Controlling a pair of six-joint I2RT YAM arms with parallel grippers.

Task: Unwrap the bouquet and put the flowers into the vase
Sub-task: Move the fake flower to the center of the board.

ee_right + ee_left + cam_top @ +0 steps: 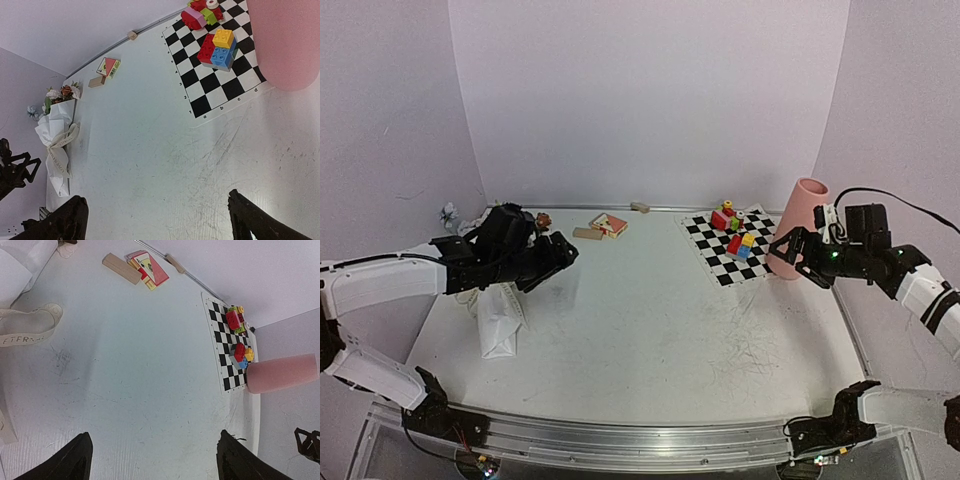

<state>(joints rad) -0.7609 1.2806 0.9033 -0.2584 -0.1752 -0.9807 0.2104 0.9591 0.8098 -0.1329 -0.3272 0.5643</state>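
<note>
Two grippers, both empty, jaws spread wide. The left gripper [552, 265] hangs above the bouquet [500, 322], which lies at the left of the table [650, 340], paper tail toward the arms and blooms toward the back wall. The right gripper [792, 255] stands just beside the vase [800, 222], which stands at the far right by a corner of the chequered mat [720, 262].

Handling, as a judgement: the bouquet is light and soft — creased paper that crumples, thin stems that bend, blooms that bruise. The ribbon [59, 150] tied round the wrap looks like the first thing to loosen; after that the stems, not the heads, are the place to take hold. The vase is stiff and smooth and tall for its foot, so a nudge from the nearby right jaws may tip it.

Views: the overhead camera hides much of the bouquet under the left arm. The right wrist camera shows it whole from across the table — flowers [59, 94], paper and ribbon. The left wrist camera catches only a corner of paper and the lettered ribbon, but shows the vase's full side. Whether the right fingers touch the vase I cannot tell.
</note>
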